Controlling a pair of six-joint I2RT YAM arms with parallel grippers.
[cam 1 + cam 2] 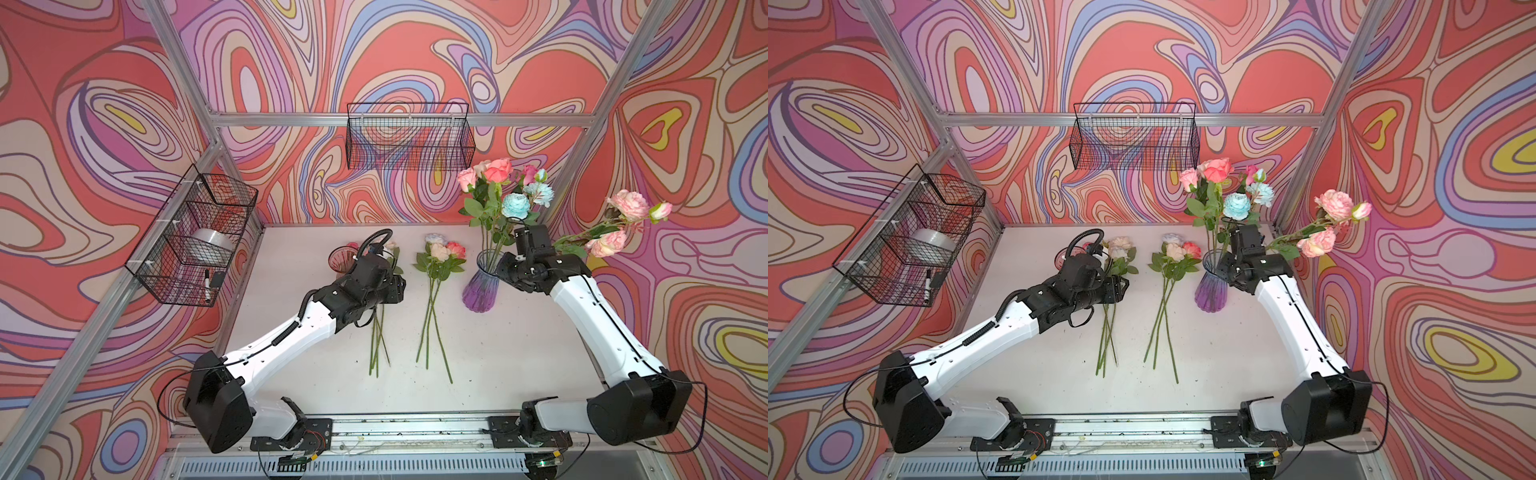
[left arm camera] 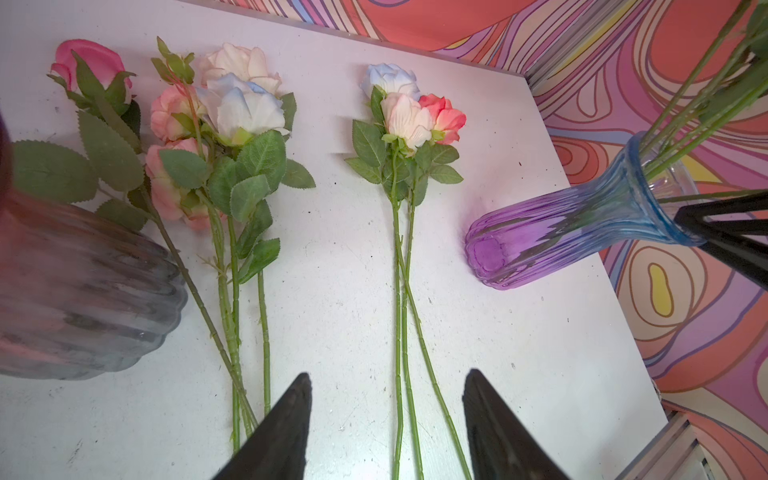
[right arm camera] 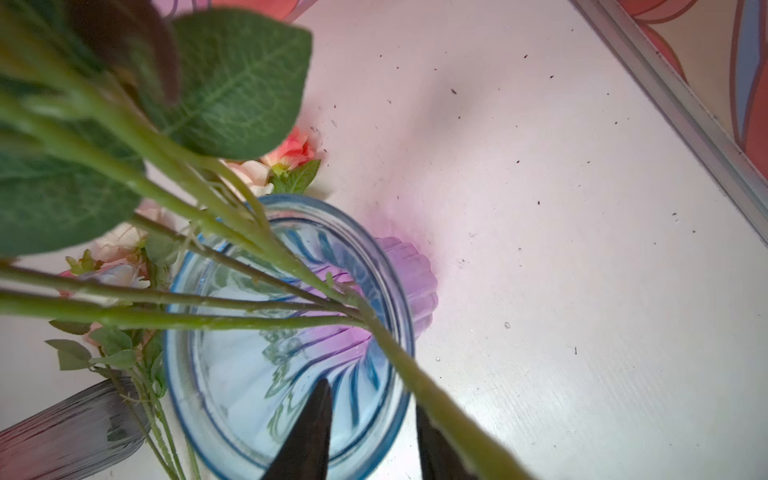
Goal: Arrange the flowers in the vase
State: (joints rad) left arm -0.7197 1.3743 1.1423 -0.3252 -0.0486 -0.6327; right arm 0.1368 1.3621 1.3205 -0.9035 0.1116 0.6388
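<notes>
Flowers [image 1: 498, 183] in pink, coral and pale blue stand in a blue-and-purple vase [image 1: 480, 291] on the right of a white table [image 1: 519, 353], seen in a top view. The right gripper [image 1: 503, 270] sits at the vase mouth. A pink spray [image 1: 627, 205] slants out past that arm toward the side wall. More roses lie flat on the table: a middle bunch [image 1: 440, 251] of three, and a left bunch [image 1: 394, 252] partly under the left gripper [image 1: 397, 289], near a dark vase [image 1: 340, 259]. A back basket [image 1: 409, 137] hangs on the rear wall. A side basket [image 1: 191, 232] holds a tape roll [image 1: 212, 247] and a marker [image 1: 206, 284].

A top view from the paired lens shows the left bunch [image 1: 1121, 245] with its cream and pink blooms clear of the arm. The middle bunch [image 1: 1177, 251] lies between it and the vase [image 1: 1212, 293].

From the left wrist, the left gripper [image 2: 387, 374] has its jaws part open, empty, above the table. Stems of the middle bunch [image 2: 409, 120] show on the table through the gap. The left bunch [image 2: 245, 108] lies just beside the dark vase [image 2: 83, 291].

From the right wrist, the camera looks down into the vase [image 3: 216, 399], where several green stems cross its rim. The right gripper [image 3: 371, 395] has its jaws narrowly apart, with only glass showing between them. One thick stem [image 3: 399, 357] lies across a finger [image 3: 430, 449] and runs into the vase.
</notes>
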